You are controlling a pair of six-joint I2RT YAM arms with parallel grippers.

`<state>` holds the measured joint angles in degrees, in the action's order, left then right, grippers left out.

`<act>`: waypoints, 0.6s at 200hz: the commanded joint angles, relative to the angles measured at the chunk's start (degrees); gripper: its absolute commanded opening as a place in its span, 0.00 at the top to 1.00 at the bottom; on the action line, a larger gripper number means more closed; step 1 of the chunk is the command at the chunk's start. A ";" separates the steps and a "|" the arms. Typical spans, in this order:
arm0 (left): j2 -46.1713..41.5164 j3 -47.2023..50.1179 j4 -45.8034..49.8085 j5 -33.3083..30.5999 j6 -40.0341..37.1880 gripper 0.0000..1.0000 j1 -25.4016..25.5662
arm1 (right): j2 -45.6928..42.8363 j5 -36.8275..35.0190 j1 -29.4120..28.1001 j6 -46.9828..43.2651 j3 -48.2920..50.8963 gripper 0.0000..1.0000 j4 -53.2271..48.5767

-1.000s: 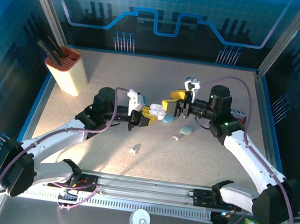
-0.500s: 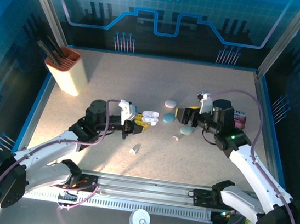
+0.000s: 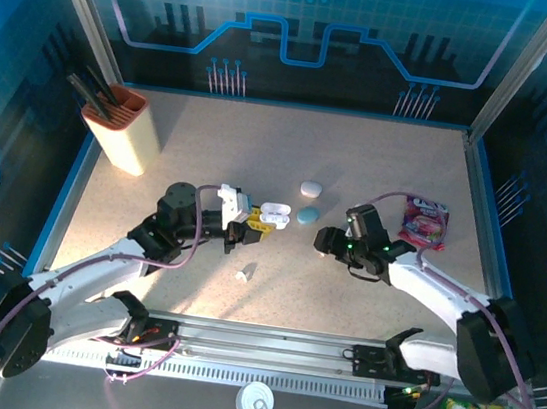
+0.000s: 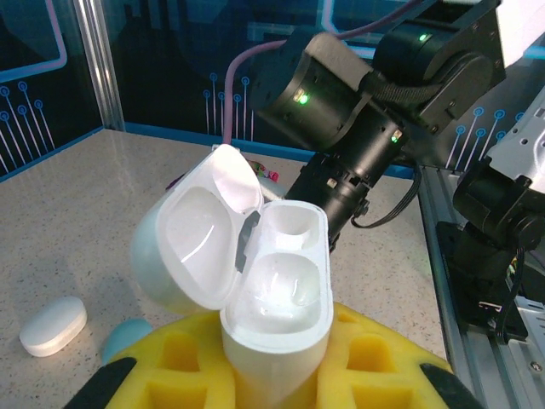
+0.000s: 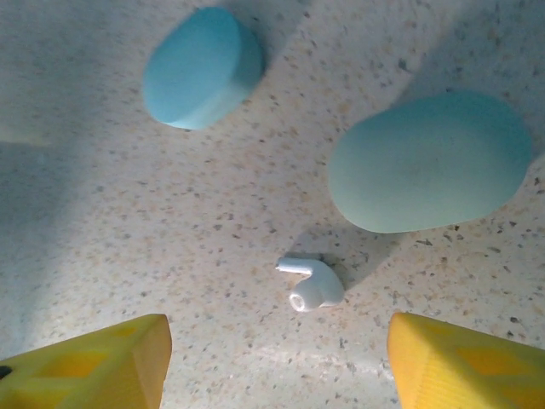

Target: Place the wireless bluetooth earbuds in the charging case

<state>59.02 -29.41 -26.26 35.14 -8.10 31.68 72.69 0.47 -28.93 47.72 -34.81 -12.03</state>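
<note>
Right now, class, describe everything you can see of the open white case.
The case is a glossy white plastic pebble, gripped at its base between the yellow pads of the left pincer and held above the table. Its hinged lid stands open, swung to the back. The base shows two wells; the far one looks empty, the near one is too glary to judge.
</note>
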 commanded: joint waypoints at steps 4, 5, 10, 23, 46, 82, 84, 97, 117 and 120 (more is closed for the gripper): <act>0.49 -0.22 -1.86 -1.09 -1.93 0.86 0.40 | 3.53 1.12 -0.60 4.12 0.29 0.32 4.13; 0.53 -0.22 -1.86 -1.11 -1.93 0.86 0.40 | 3.74 1.20 -0.56 4.12 0.28 0.32 4.22; 0.62 -0.36 -1.65 -1.26 -2.00 0.86 0.38 | 4.39 1.64 -0.56 4.26 0.27 0.32 4.64; 0.91 -0.64 -0.64 -1.46 -2.40 0.86 0.34 | 6.24 2.97 -0.60 4.38 -0.06 0.33 5.82; 0.91 -0.83 0.00 -1.49 -2.69 0.86 0.31 | 8.77 4.14 -0.99 4.35 -0.91 0.33 6.97; 0.21 -1.16 1.33 -1.58 -3.12 0.86 0.40 | 12.05 5.17 -1.19 3.62 -2.74 0.33 7.99; 0.15 -1.20 1.42 -1.61 -3.10 0.86 0.40 | 12.36 5.23 -1.21 3.61 -2.92 0.33 7.99; -0.13 -1.18 2.06 -1.86 -3.40 0.86 0.40 | 13.20 5.66 -1.17 3.15 -3.63 0.34 7.99; -0.49 -1.11 2.66 -2.16 -3.54 0.85 0.40 | 14.18 6.20 -1.30 2.72 -4.82 0.34 7.82; -0.49 -1.09 2.70 -2.15 -3.59 0.86 0.38 | 14.28 6.16 -1.28 2.58 -4.98 0.34 7.72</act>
<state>59.70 -29.41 -24.58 33.65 -9.67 31.68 84.60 4.23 -29.34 51.03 -37.34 -7.38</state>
